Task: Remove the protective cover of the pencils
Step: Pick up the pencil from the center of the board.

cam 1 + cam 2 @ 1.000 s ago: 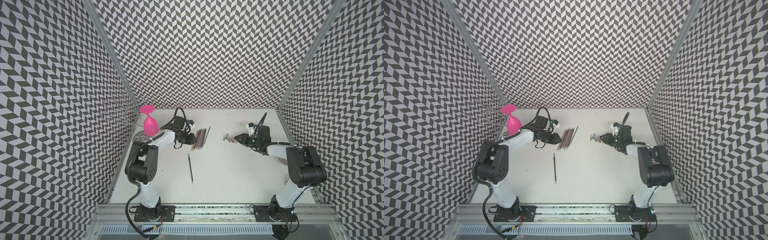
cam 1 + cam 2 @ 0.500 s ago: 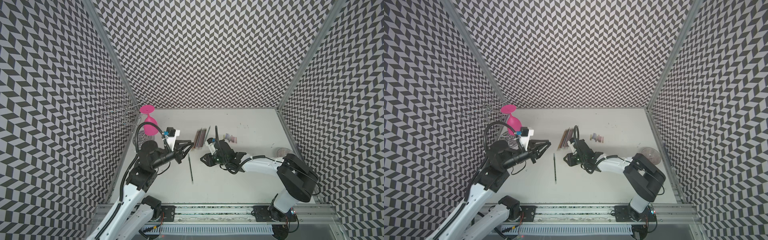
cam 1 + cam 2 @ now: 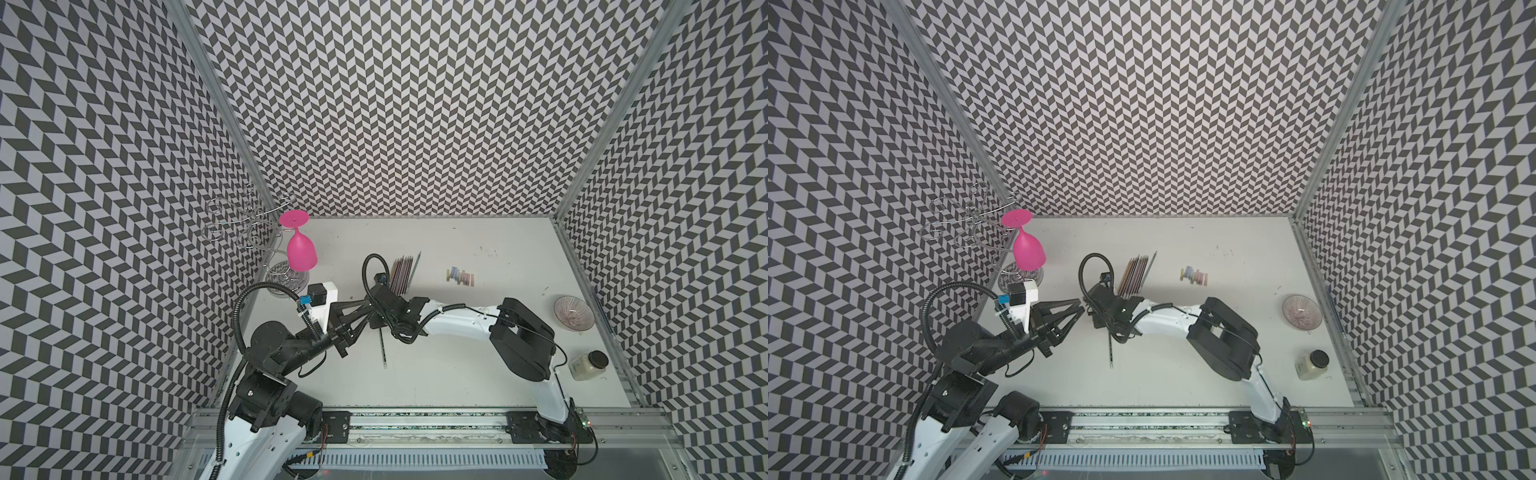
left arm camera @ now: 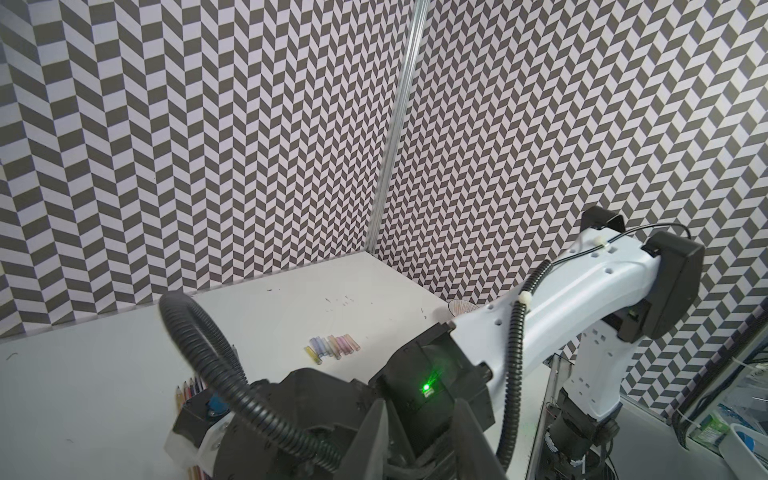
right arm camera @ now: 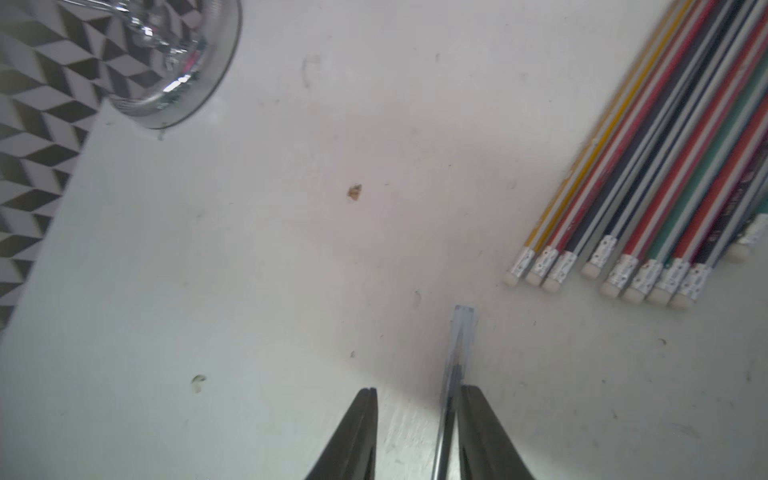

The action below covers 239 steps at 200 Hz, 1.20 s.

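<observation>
One pencil [image 3: 383, 349] lies front-to-back, tip seemingly rearward.

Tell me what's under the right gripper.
A single pencil lies on the table between the open jaws of the right gripper, clear cover still on its tip. In both top views the gripper hides that capped end; only its front part shows.

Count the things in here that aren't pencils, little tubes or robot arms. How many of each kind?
Pink glass: 1
Wire rack: 1
Glass bowl: 1
Jar: 1
Total: 4
</observation>
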Motion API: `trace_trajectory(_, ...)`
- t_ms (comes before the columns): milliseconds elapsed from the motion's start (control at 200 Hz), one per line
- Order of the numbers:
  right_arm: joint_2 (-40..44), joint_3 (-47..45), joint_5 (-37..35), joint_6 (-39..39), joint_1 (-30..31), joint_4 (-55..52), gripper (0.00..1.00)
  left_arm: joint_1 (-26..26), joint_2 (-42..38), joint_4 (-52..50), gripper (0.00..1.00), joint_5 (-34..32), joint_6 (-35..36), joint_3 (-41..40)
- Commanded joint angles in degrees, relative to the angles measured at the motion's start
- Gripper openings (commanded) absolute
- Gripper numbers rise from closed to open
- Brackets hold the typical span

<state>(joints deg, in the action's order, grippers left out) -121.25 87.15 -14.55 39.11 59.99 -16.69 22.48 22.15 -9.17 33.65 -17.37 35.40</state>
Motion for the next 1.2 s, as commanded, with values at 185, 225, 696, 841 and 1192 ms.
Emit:
trace_trajectory(185, -7.5, 7.8, -6.8, 0.7, 0.8, -6.5, 0.35, -2.4, -0.7, -1.1, 0.29, -0.3, 0.5, 0.6)
trace_trajectory(225, -8.0, 8.1, -6.9, 0.8, 1.1, -6.7, 0.35, -2.6, -0.9, -0.9, 0.29, 0.0, 0.5, 0.5)
trace_trajectory(696, -6.3, 5.7, -4.8, 4.9, 4.6, -4.4, 0.12, -3.6, -1.1, -0.9, 0.29, -0.1, 0.5, 0.4)
trace_trajectory(841, -2.7, 4.3, -6.6, 5.8, 4.3, -4.2, 0.02, -3.6, -0.2, -1.0, 0.29, 0.3, 0.5, 0.5)
trace_trajectory(1192, 31.8, -24.5, -0.2, 0.8, -6.1, 12.1, 0.00, 3.0, 10.1, 0.0, 0.41, 1.9, 0.6, -0.1)
